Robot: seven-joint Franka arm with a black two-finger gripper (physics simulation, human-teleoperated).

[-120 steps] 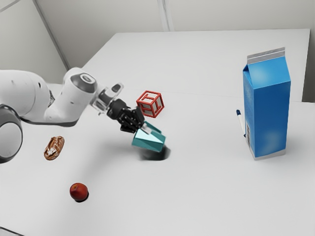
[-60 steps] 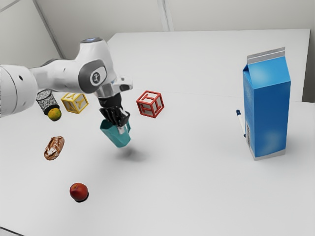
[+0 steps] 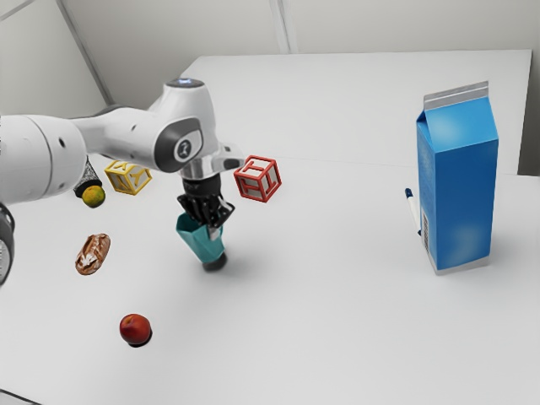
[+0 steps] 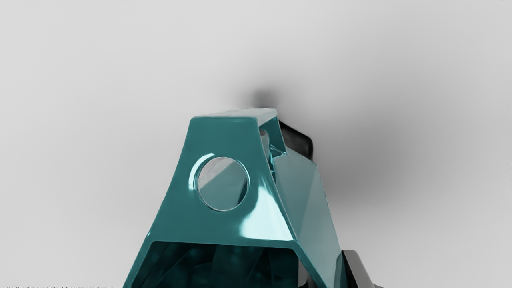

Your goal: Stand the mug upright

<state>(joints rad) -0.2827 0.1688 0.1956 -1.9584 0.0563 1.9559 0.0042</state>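
Down and to the exterior view's left of the red block (image 3: 257, 179): that's where the mug (image 3: 201, 245) is, nearer the camera than the block.
Mug tilt: not upright, it leans. Mouth points up and over to the exterior view's left, narrow bottom angles the other way, with dark shadow right by it. Couldn't tell you from my screen if the bottom touches the table (image 3: 337, 337).
Gripper (image 3: 211, 228): pinching the mug by its wall near the rim, one finger (image 4: 355, 270) outside and the other inside, as far as I can make out on the wrist view.
Mug face: teal and shiny, with a round see-through hole in it, mouth toward my gripper.
Arm (image 3: 51, 156): comes in from the exterior view's left, its hand bent down over the mug just beside the red block.
Yellow block (image 3: 128, 177): level with the red block, off to the exterior view's left.
Lemon (image 3: 94, 197) and speckled cup (image 3: 87, 179): same side of the red block, further out, cup partly hidden by my arm.
Bread (image 3: 93, 254) and red fruit (image 3: 135, 328): same side again but nearer the camera, fruit nearest.
Carton (image 3: 464, 177) and pen (image 3: 413, 211): well off to the exterior view's right of the red block. Carton's standing, pen's just beside it.
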